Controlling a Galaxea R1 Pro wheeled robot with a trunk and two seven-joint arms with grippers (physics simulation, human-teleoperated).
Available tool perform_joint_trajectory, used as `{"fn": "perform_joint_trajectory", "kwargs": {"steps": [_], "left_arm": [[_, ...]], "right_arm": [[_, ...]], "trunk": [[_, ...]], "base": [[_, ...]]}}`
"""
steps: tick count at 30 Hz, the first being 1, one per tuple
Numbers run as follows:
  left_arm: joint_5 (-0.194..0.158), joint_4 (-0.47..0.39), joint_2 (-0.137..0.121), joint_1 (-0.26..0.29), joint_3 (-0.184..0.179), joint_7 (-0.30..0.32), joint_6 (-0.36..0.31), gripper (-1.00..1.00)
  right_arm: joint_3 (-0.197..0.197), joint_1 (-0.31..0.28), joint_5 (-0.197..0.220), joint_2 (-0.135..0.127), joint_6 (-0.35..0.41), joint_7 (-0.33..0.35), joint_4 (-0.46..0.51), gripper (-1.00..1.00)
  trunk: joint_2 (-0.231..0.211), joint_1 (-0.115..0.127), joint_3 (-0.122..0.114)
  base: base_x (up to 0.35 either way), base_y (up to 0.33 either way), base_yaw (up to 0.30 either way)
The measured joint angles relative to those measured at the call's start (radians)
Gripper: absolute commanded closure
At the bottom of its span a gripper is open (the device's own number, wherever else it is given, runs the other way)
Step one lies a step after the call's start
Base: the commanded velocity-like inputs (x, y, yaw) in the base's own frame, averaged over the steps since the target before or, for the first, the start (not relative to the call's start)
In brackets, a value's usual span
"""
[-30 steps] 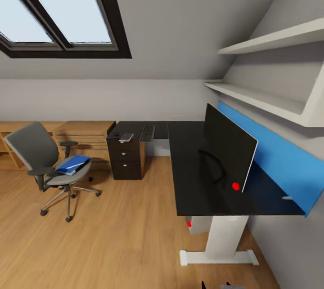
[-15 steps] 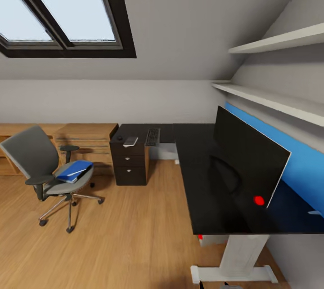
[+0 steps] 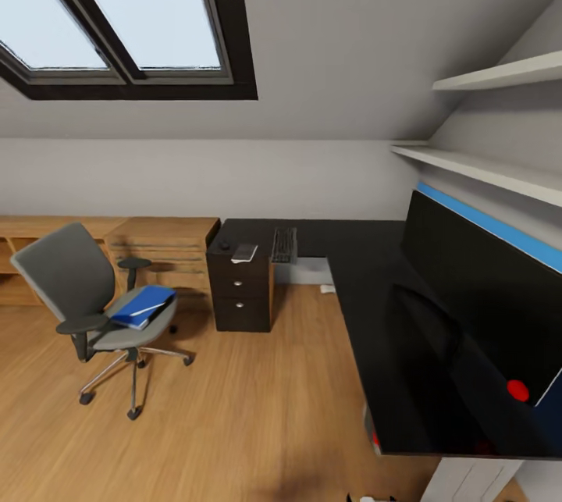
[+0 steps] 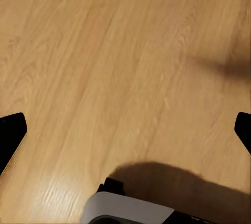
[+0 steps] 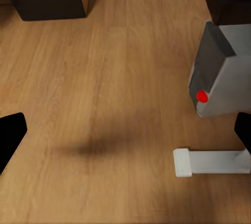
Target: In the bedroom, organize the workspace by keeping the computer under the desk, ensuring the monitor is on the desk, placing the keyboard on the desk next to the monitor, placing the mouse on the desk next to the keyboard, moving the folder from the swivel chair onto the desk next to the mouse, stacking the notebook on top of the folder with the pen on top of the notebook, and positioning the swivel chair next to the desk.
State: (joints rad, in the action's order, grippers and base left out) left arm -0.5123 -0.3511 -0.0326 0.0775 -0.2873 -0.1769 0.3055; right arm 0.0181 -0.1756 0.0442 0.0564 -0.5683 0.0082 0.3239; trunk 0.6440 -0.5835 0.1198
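1. The folder (image 3: 143, 305) lies flat on the seat of the swivel chair (image 3: 94, 307), which stands on the wood floor (image 3: 234, 408), well apart from the desk (image 3: 375, 315).
2. The folder looks thick and stiff, probably somewhat heavy, with a smooth cover that may slip. I think it is best to take it by a long edge that lies inside the seat front, not by the spine.
3. The keyboard (image 3: 284, 243) and the notebook (image 3: 244, 253) lie at the far end of the desk, above the drawer pedestal (image 3: 242, 291). The notebook is thin and light, so it needs an edge pinch.
4. The monitor (image 3: 484, 307) stands upright near the right edge of the desk. The computer (image 5: 222, 75) stands on the floor under it.
5. The left gripper (image 4: 125, 130) and the right gripper (image 5: 125, 135) both hang spread wide over bare floor, with nothing between the fingers. The folder is far from both jaws.
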Motion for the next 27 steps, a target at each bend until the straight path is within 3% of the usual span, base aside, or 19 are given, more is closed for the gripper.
{"fn": "perform_joint_trajectory", "kwargs": {"steps": [7,18,27], "left_arm": [[0.001,-0.001,0.002,0.0,-0.002,0.003,0.003,-1.0],[0.001,0.0,0.001,0.0,-0.002,0.002,0.005,-1.0],[0.001,0.0,0.003,0.0,-0.003,0.002,0.006,-1.0]], "right_arm": [[0.0,0.0,0.0,0.011,0.0,0.0,-0.001,-1.0],[0.0,0.0,-0.001,0.011,0.0,0.0,-0.001,-1.0],[0.0,0.0,-0.001,0.011,-0.001,0.0,-0.002,-1.0]], "trunk": [[0.0,0.0,0.0],[0.0,0.0,0.0],[0.0,0.0,0.0]], "base": [[0.081,0.078,0.0],[0.244,0.216,0.0],[0.316,0.094,0.0]]}}
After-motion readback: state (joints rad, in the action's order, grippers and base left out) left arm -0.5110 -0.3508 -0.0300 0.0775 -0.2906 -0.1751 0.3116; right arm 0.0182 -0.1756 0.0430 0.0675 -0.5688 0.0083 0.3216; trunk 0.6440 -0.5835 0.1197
